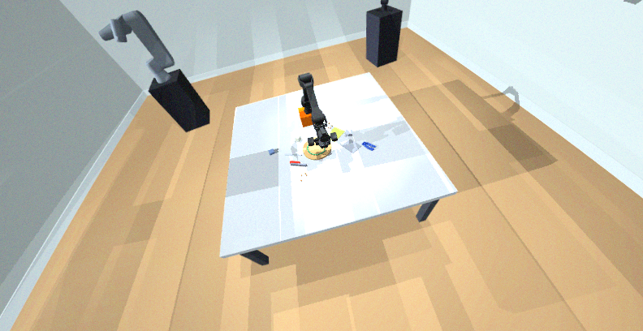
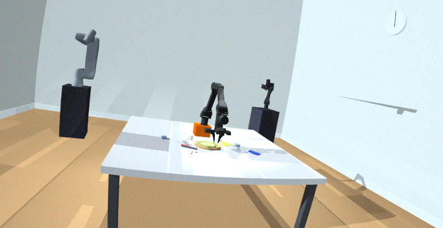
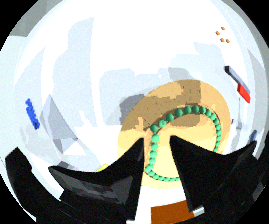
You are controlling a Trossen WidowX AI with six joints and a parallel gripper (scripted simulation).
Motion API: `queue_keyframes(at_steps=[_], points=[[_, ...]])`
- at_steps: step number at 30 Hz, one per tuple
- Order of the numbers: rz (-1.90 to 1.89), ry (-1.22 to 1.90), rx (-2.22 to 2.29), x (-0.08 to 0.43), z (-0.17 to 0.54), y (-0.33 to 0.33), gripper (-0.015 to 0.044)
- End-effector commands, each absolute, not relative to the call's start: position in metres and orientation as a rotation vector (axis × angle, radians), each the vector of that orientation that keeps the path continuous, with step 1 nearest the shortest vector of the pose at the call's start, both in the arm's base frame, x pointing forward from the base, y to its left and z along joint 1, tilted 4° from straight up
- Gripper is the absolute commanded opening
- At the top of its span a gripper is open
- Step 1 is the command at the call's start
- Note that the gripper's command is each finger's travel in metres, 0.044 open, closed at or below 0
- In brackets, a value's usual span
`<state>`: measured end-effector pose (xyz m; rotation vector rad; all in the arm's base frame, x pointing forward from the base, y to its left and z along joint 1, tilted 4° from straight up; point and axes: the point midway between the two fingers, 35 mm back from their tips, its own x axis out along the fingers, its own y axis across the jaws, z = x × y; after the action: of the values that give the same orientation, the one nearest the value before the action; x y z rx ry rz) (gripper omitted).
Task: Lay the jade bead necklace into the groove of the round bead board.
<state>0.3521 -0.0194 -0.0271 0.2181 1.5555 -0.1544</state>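
Mostly, the green bead necklace [image 1: 316, 154] [image 2: 207, 146] [image 3: 179, 113] is on the round board [image 1: 317, 157] [image 2: 203, 148] [image 3: 157, 100], but its bent side near eight o'clock in the wrist view, by the gripper's [image 1: 322, 143] [image 2: 216, 142] [image 3: 157, 139] parted tips, likely needs fixing.

No text, label, brand, number or sign can be read in any of the views.
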Motion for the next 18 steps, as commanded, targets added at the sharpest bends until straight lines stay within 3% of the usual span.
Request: queue_keyframes(at_steps=[1, 18], points=[[-0.153, 1.579, 0.219, 0.347, -0.039, -0.018, 0.0120], [-0.150, 1.587, 0.218, 0.344, -0.052, -0.017, 0.0120]])
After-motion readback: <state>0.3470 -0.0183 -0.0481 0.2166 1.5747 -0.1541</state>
